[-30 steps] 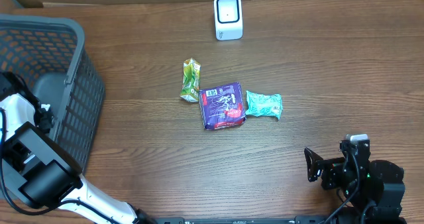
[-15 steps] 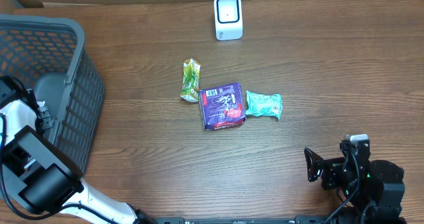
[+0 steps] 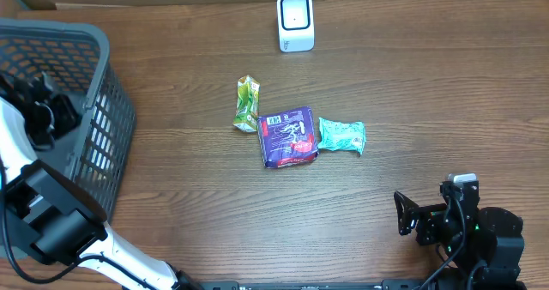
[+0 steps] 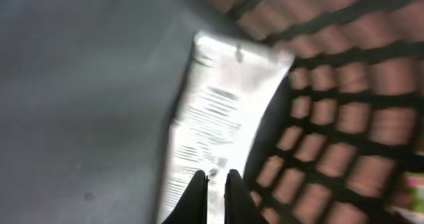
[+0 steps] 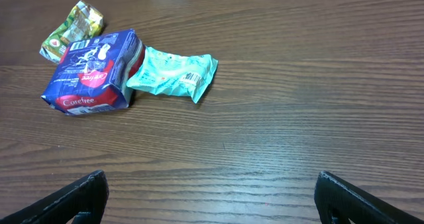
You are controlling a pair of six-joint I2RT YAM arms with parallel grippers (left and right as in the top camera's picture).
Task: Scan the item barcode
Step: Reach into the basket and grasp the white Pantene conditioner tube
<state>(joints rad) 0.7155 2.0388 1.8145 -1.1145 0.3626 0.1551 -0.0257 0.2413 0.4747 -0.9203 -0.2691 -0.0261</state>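
The scanner stands upright at the far edge of the worktop with its window facing the arms, probably so a pack can be lifted and turned towards it. Just in front of the scanner three goods lie flat in a loose row. These are a green pouch, a purple pack touching it, and a teal packet against the purple pack's other side. All three are within reach of either arm. Well to the left of the scanner sits the grey mesh basket, likely there to keep some goods apart from those on the worktop. The left gripper is down inside it, its jaws drawn together until only a sliver shows between them. Their tips sit at the lower end of a white printed packet that lies by the basket's mesh wall. The wrist view is too blurred to tell whether they pinch its edge or merely overlap it. Nearer than the scanner and to its right, the right gripper hangs low over bare wood. Its jaws are spread as wide as they go, holding and touching nothing, and they face the three goods as if ready to take one.
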